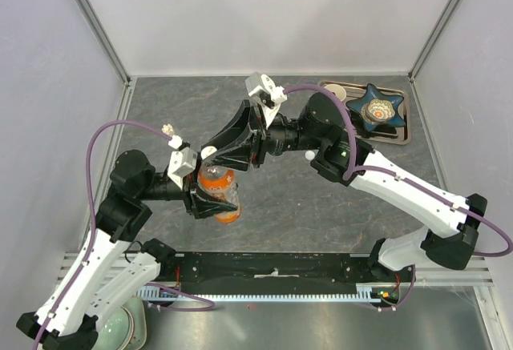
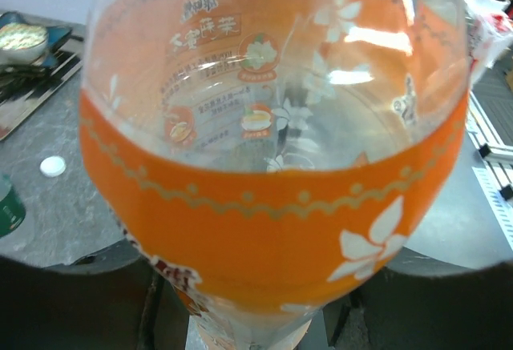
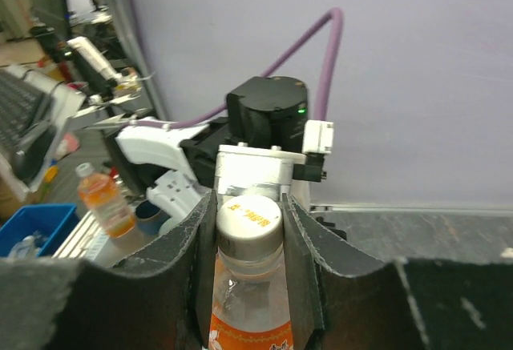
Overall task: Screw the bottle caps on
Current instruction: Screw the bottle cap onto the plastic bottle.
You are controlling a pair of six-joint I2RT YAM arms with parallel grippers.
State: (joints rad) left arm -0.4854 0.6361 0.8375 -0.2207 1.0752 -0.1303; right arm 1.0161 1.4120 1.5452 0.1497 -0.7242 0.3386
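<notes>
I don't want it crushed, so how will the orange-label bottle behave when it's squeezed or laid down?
The orange-label bottle looks thin clear plastic, so it probably dents under a squeeze. Its glossy, glare-streaked wall may slip in the jaws. Being round, it would likely roll if laid down.

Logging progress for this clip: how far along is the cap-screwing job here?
Done: no bottle shows as finished. In hand: the left gripper clamps the orange-label bottle while the right gripper pinches the white cap seated on its neck; how tight it is cannot be told. Left: a loose white cap lies on the table, so at least one more bottle likely awaits capping.
</notes>
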